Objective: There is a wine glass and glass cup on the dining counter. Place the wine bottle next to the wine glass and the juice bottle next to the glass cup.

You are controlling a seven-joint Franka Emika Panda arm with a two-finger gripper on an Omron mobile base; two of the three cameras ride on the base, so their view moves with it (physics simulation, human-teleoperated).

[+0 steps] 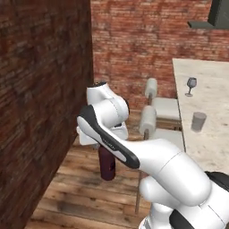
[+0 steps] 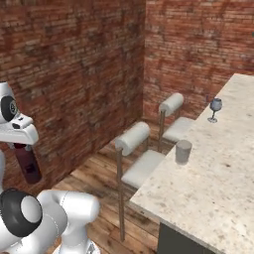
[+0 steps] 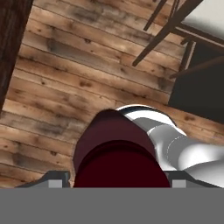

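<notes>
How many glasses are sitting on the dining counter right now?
2. The wine glass stands farther along the dining counter; the glass cup stands nearer, close to the stool-side edge. None seems hidden.

Brick walls (image 2: pixel 74 59), wood floor (image 3: pixel 65 78), stools (image 2: pixel 141 163).

I see two cushioned bar stools (image 2: pixel 144 163) side by side along the beige counter edge, thin dark legs | wooden plank floor (image 3: pixel 65 87) below me | red brick walls (image 1: pixel 40 89) left and ahead | grey hood (image 1: pixel 214 15) top right.
</notes>
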